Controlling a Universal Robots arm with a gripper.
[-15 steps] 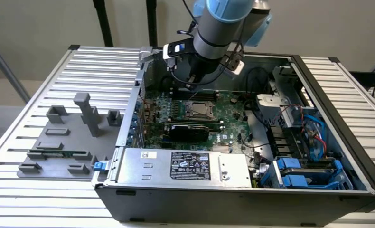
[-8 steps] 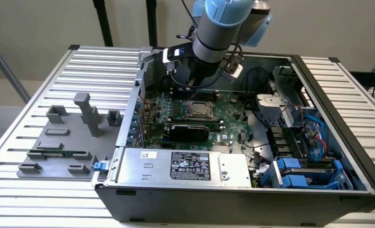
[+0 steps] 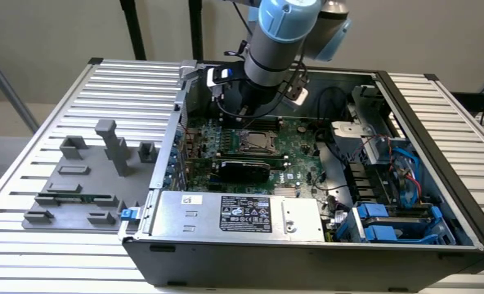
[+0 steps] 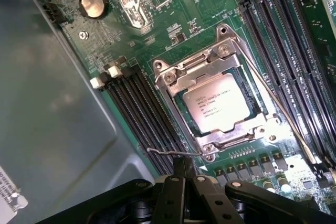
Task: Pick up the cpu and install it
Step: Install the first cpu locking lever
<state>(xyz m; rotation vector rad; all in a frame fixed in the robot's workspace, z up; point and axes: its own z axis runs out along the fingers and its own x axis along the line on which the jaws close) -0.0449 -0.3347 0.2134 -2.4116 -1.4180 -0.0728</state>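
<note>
– Silver-white cpu (image 4: 218, 103) is sitting flat in the socket on the green motherboard (image 4: 173, 19). The metal socket frame (image 4: 191, 69) is running around all four of its edges.
– Pincer?
– The pincer (image 4: 184, 165) is hovering just beside one corner of the socket, fingers pressing together, empty. A thin wire lever (image 4: 168, 152) is lying just ahead of the tips; whether they are touching it is not showing.
– Where is the arm standing?
– The arm (image 3: 273, 43) is reaching down into the open computer case (image 3: 307, 260), over the far half of the board.
– Anything else sitting around the socket?
– Black memory slots (image 4: 139, 108) are flanking it on both sides. A coin battery (image 4: 93, 2) is sitting well apart from it on the board.
– Outside the board?
– The case is lying on the slatted desk (image 3: 54, 260). A silver box with a black label (image 3: 242, 214) is filling the case's near edge. A grey fixture tray (image 3: 87, 177) is resting on the desk at the exterior view's left, with a green memory stick (image 3: 75, 198) lying on it.
</note>
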